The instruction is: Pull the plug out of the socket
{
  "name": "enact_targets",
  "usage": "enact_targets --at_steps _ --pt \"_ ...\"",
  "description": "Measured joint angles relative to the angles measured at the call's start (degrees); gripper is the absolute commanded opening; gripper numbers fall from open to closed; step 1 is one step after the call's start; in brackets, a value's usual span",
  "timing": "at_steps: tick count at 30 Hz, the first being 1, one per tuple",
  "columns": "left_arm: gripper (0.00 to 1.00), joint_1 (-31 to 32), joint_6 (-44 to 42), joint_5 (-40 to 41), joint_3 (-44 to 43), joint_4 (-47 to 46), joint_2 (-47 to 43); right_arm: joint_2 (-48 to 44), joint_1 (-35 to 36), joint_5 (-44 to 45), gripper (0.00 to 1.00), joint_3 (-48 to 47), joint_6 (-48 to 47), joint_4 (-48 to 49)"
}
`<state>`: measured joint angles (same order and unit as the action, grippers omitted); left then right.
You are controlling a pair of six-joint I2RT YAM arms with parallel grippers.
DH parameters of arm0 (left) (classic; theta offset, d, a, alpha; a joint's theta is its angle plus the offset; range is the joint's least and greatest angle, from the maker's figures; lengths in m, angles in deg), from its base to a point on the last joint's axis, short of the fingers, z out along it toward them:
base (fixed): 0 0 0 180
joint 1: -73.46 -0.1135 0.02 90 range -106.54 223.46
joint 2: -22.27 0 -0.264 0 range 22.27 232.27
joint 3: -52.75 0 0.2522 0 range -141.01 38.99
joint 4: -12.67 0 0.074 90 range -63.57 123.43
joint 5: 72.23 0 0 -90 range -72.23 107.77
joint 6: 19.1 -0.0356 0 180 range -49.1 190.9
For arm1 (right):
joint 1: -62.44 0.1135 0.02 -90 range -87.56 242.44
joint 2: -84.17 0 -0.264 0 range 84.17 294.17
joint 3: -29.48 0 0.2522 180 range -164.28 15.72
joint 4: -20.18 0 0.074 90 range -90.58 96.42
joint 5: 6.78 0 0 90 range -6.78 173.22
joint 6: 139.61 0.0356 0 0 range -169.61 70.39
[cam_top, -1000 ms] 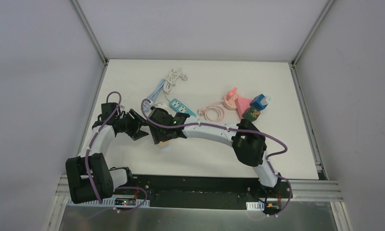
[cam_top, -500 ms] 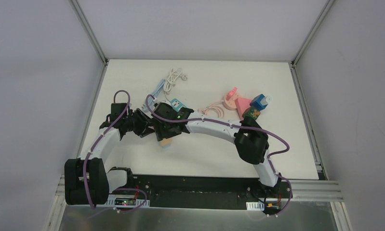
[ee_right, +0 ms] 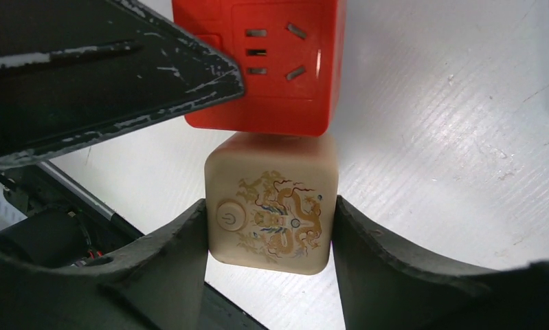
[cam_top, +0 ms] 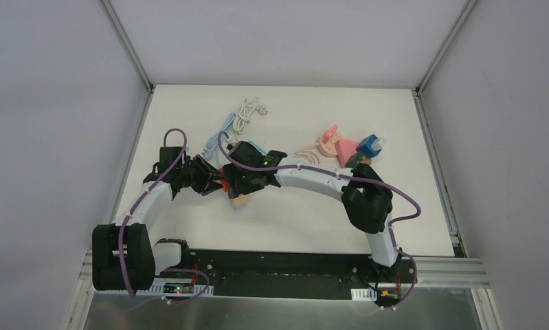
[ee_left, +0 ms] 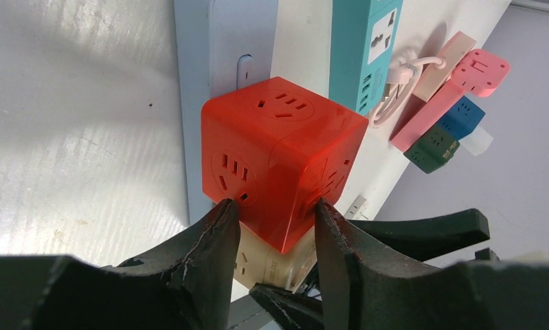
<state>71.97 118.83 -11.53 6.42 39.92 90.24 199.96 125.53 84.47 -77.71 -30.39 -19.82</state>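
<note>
The red cube (ee_left: 278, 158) and the tan cube (ee_right: 270, 203) are stuck together, out on the left side of the desk (ee_right: 429, 137). The left claw (ee_left: 275, 213) pinches the red cube tight. The right claw (ee_right: 269, 214) pinches the tan one tight. I think each claw holds one cube so they can be tugged apart. They are not apart yet.
</note>
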Motion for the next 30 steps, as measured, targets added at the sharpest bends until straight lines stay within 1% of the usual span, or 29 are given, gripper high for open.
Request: enact_targets --at_steps 3,5,9,11,15,18,20,22,27,30 --pt "0.2 0.46 0.61 0.35 0.07 -0.39 -0.11 -0.26 -0.83 -0.96 0.0 0.44 -0.68 0.07" --pt "0.2 0.44 0.81 0.61 0.31 -0.35 -0.55 -0.07 0.31 1.4 0.0 -0.17 -1.53 -0.39" --pt "0.19 0.44 0.81 1.33 0.48 -0.04 -1.16 1.18 3.74 9.31 0.0 -2.6 -3.52 -2.34" --pt "0.19 0.42 0.79 1.36 0.48 0.02 -1.16 1.18 4.46 11.1 0.0 -2.6 -3.63 -2.27" --pt "0.19 0.42 0.76 1.36 0.48 -0.02 -1.16 0.61 3.54 9.7 0.0 -1.42 -2.54 -1.03" --pt "0.19 0.42 0.74 1.36 0.55 -0.17 -1.14 -1.49 1.38 5.27 0.0 2.29 -0.68 2.21" --pt "0.19 0.44 0.74 1.33 0.55 -0.28 -1.14 -1.86 0.55 3.48 0.0 2.99 -0.15 2.91" --pt "0.19 0.44 0.72 1.33 0.55 -0.28 -1.14 -1.84 0.92 4.09 0.0 2.75 -0.31 2.6" --pt "0.19 0.44 0.55 1.33 0.55 -0.2 -1.14 -1.05 3.06 8.92 0.0 0.98 -1.25 0.74" --pt "0.18 0.44 0.46 1.36 0.55 -0.22 -1.11 -1.05 2.64 8.17 0.0 1.01 -1.03 0.85"
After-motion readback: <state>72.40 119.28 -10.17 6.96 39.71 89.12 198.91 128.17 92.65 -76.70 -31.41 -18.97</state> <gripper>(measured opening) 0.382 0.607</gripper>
